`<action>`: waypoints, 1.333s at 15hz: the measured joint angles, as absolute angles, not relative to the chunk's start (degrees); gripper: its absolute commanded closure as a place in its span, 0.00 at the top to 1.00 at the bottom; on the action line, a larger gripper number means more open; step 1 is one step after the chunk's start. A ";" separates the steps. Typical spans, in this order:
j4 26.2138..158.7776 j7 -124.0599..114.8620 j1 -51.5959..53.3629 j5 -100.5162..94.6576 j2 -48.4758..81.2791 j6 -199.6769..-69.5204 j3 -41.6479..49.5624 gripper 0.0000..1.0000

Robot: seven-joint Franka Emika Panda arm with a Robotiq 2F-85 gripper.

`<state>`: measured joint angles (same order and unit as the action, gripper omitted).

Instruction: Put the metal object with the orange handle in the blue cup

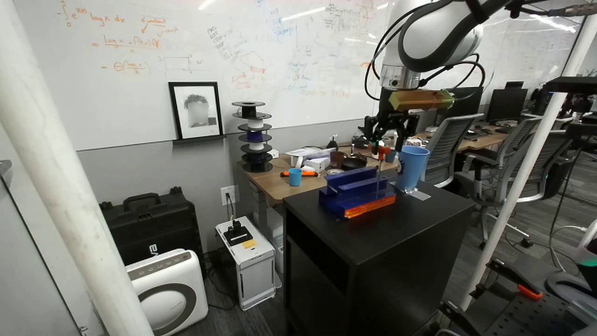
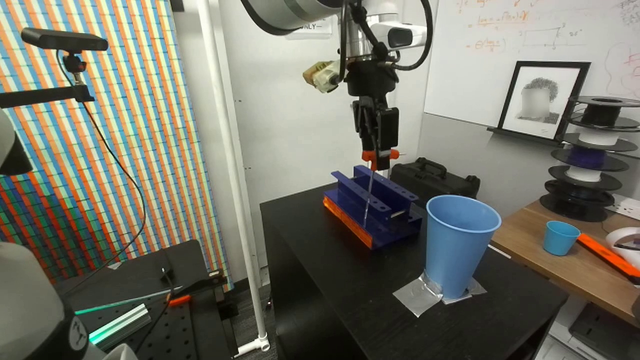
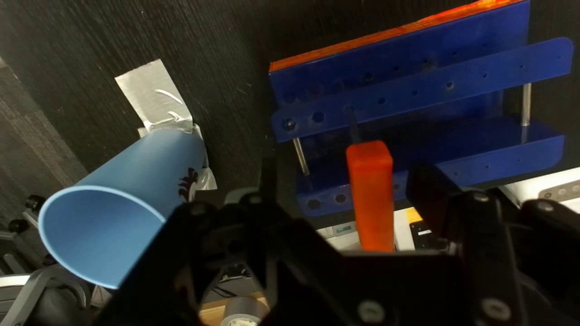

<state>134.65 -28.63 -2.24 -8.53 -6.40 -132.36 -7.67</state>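
Observation:
The metal tool with the orange T-shaped handle (image 1: 383,150) stands upright, its thin shaft going down into the dark blue block; it also shows in an exterior view (image 2: 370,159) and in the wrist view (image 3: 374,194). My gripper (image 1: 388,143) points down at handle height. In the wrist view the gripper (image 3: 345,174) is open, one finger on each side of the handle with a gap on both sides. The blue cup (image 2: 459,250) stands upright beside the block, its base taped down; it also shows in the wrist view (image 3: 149,167) and in an exterior view (image 1: 411,168).
The dark blue block (image 2: 395,227) with an orange edge sits on the black cabinet top (image 2: 345,280). Silver tape (image 2: 419,296) lies round the cup's base. A wooden desk (image 1: 275,179) behind holds a small blue cup (image 1: 295,177) and clutter. A white pole (image 1: 522,154) stands nearby.

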 measured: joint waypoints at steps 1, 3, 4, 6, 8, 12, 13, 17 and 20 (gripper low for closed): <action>134.65 -28.63 -2.23 -8.53 -6.22 -132.36 -7.58 0.35; 134.65 -28.63 -2.22 -8.53 -5.97 -132.36 -7.37 0.20; 134.65 -28.63 -2.20 -8.53 -5.91 -132.42 -7.27 0.12; 134.65 -28.63 -2.20 -8.53 -5.82 -132.42 -7.07 0.08; 134.67 -28.63 -2.19 -8.56 -5.80 -132.45 -6.73 0.13; 134.66 -28.59 -2.19 -8.57 -5.81 -132.48 -6.05 0.13; 134.63 -28.58 -2.19 -8.61 -5.83 -132.50 -5.89 0.13; 133.93 -28.54 -2.20 -8.79 -6.82 -132.54 -5.37 0.12; 133.33 -28.51 -2.20 -8.84 -8.46 -132.50 -5.21 0.12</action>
<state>133.33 -28.51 -2.20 -8.84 -8.46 -132.50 -5.21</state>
